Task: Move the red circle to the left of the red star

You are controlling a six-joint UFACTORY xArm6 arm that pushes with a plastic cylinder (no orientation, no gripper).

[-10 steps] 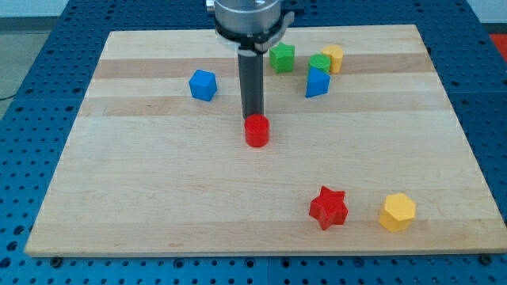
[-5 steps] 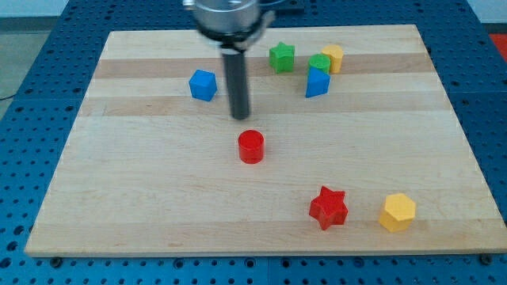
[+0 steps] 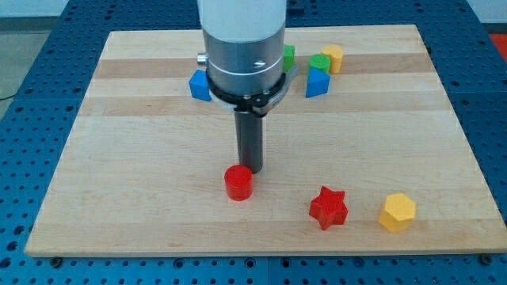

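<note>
My tip (image 3: 251,169) just beside red circle (image 3: 238,183) (upper right)

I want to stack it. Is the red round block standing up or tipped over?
Standing up. The red circle shows its flat round top facing upward, my tip just behind it.

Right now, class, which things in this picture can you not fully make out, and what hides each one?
- Blue block, camera view: right edge behind the arm's grey body; shape clear.
- Green block, camera view: only a sliver shows beside the arm.
- My tip: whether it touches the red circle, which hides part of it, cannot be told.
</note>
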